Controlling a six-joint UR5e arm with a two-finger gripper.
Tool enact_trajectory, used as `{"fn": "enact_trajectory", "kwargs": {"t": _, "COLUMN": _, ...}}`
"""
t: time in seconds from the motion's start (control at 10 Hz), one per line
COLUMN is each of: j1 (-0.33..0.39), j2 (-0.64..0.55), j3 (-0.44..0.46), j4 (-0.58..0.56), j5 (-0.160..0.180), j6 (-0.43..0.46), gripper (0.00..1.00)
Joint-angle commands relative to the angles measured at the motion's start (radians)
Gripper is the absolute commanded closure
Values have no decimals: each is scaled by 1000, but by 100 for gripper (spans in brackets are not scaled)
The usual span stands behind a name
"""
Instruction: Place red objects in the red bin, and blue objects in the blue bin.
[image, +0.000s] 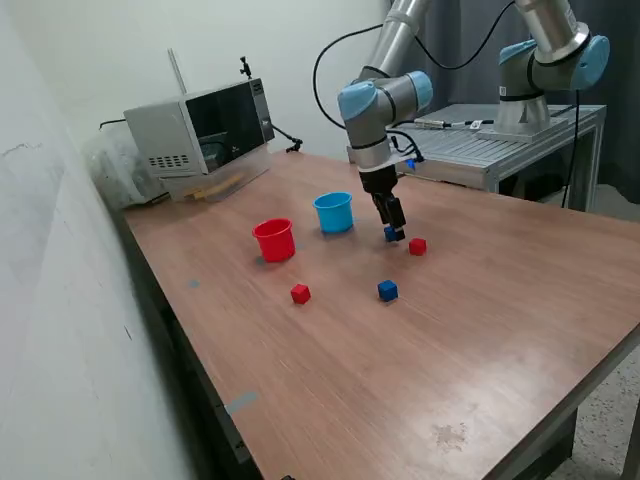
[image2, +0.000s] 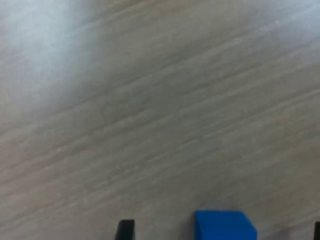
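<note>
On the wooden table (image: 480, 330), the gripper (image: 393, 231) is lowered onto a blue cube (image: 392, 235), which sits between the fingers at table level. In the wrist view, this blue cube (image2: 225, 226) lies between two dark fingertips (image2: 125, 230) that stand apart, with a clear gap on each side; the jaws are open and not clamped on it. A red cube (image: 417, 246) lies just beside the gripper, toward the exterior view's right. The blue cup (image: 334, 212) stands near the gripper on the exterior view's left, with the red cup (image: 274, 240) farther left. A second red cube (image: 300, 293) and a second blue cube (image: 388, 290) lie nearer the camera, apart from each other.
</note>
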Motion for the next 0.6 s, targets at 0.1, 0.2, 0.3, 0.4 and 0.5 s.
{"fn": "enact_trajectory", "kwargs": {"t": 0.1, "j1": -2, "j2": 1, "j3": -6, "j4": -8, "j5": -4, "j6": -7, "gripper": 0}}
{"fn": "enact_trajectory", "kwargs": {"t": 0.2, "j1": -2, "j2": 3, "j3": -5, "j4": -8, "j5": -5, "j6": -7, "gripper": 100}}
{"fn": "enact_trajectory", "kwargs": {"t": 0.3, "j1": -2, "j2": 3, "j3": -5, "j4": -8, "j5": -5, "j6": -10, "gripper": 100}}
{"fn": "enact_trajectory", "kwargs": {"t": 0.4, "j1": -2, "j2": 3, "j3": -5, "j4": -7, "j5": -5, "j6": -24, "gripper": 100}}
{"fn": "enact_trajectory", "kwargs": {"t": 0.5, "j1": -2, "j2": 3, "j3": -3, "j4": -5, "j5": -7, "j6": -33, "gripper": 100}}
